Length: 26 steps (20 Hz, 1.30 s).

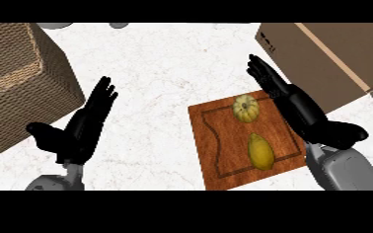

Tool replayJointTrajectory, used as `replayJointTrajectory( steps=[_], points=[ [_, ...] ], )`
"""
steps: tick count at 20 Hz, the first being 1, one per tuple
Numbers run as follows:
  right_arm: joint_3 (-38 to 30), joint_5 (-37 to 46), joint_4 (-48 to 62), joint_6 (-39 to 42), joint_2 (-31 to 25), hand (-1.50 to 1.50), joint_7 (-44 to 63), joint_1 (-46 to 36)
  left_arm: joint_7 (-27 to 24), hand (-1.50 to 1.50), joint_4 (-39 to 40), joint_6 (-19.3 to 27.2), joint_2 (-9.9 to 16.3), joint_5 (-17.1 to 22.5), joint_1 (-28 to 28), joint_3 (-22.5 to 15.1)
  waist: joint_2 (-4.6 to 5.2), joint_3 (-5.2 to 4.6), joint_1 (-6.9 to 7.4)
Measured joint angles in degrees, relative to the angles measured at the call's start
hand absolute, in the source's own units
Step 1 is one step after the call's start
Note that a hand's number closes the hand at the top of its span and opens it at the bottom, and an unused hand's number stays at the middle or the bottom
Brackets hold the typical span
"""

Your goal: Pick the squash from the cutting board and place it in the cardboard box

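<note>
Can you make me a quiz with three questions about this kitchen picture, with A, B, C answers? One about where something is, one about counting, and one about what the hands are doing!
1. Where does the round ribbed pale-yellow squash lie?
A. on the brown wooden cutting board
B. inside the box
C. in a hand

2. How many yellow foods lie on the board?
A. one
B. two
C. four

3. How is the black right hand just now?
A. curled round the squash
B. open, with straight fingers
C. out of sight

Answers:
1 A: the squash sits at the board's far end.
2 B: the squash and an oval yellow lemon.
3 B: its fingers are straight, holding nothing, beside the board and near the brown cardboard box. The black left hand is open too.
</note>
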Motion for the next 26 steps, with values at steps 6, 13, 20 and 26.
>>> replayJointTrajectory(
  steps=[6, 13, 20, 26],
  points=[
    [-1.89, 8.92, 1.43, -8.37, -3.97, -1.5, 13.79, -5.54, 2.07, 0.0, -0.39, -1.03, 4.76, 1.41, 0.27, 5.56, 0.36, 0.93, 1.38],
    [-0.22, 32.01, -2.75, -24.02, -8.41, -1.5, 14.67, -6.42, 4.58, 0.0, -0.62, -2.67, 7.95, 4.06, 2.31, 9.55, 0.2, 1.17, 0.73],
    [9.22, 44.85, -9.85, -14.97, -11.37, -1.5, 29.89, -10.22, 4.78, 0.0, -0.89, -4.81, 8.89, 5.35, 3.97, 11.3, 0.27, 1.13, 0.92],
    [16.56, 49.57, -7.48, 2.8, -13.57, -1.5, 46.6, -16.57, 4.7, 0.0, -0.15, -6.0, 9.18, 5.78, 3.26, 11.75, 0.39, 0.98, 1.7]
  ],
)
